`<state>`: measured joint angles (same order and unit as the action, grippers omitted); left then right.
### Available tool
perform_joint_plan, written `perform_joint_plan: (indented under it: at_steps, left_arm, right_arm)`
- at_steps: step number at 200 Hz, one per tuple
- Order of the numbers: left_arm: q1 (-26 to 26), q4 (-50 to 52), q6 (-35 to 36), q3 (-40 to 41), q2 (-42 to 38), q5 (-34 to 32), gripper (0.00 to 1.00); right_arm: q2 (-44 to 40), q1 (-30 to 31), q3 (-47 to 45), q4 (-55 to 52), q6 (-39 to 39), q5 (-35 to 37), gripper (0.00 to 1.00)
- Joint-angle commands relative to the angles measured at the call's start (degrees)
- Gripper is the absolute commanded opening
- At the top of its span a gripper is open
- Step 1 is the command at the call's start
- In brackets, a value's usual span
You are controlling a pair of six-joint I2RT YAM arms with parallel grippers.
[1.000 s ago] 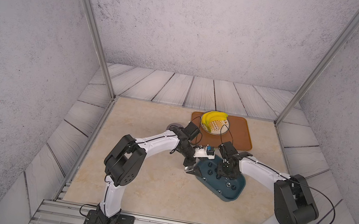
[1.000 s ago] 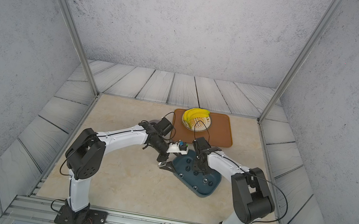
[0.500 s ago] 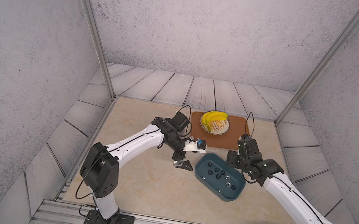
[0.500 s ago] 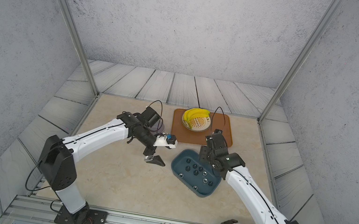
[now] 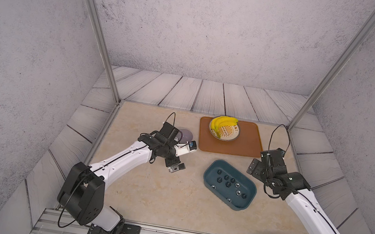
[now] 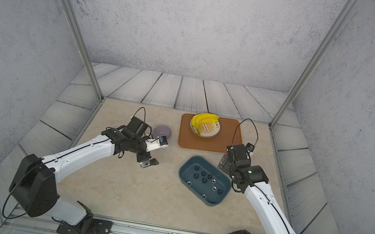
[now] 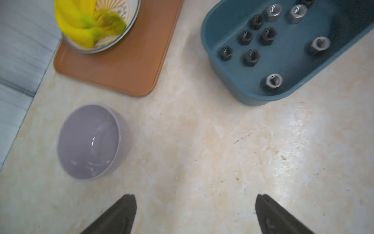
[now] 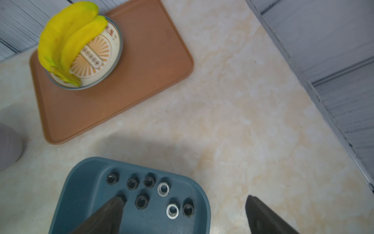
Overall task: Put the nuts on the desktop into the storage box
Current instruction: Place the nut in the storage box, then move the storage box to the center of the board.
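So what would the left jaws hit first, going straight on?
Probably the bare desktop, between the lilac bowl and the storage box; the jaws of the left gripper aim down at it, depth unclear.

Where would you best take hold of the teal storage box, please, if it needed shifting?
I would pinch the thin upright wall of the storage box on the long side nearest the right gripper, coming straight down with one finger inside and one outside. The top is open, and most nuts lie away from that wall, so a finger should fit.

left hand (image 7: 195, 197): jaws wide apart, empty | right hand (image 8: 184, 198): jaws wide apart, empty
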<state>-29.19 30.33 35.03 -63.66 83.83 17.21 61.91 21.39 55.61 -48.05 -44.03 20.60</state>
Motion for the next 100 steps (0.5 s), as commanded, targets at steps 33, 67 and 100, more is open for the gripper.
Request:
perform_joint_plan:
  at_steps: [33,67,100]
  left_arm:
    - [8.97,-4.44,-8.34,2.52,-0.34,0.14,0.98]
    - [14.45,-5.07,-8.82,4.46,-1.17,0.18,0.98]
    - [18.34,-6.75,-9.33,7.36,-2.54,-0.30,0.98]
  right_arm:
    - [-2.94,-1.58,-12.68,3.24,-3.78,-9.71,0.99]
    - [-4.01,-2.31,-17.17,10.29,1.95,-14.98,0.97]
    - [-1.99,-2.38,-19.02,14.92,7.34,-19.58,0.87]
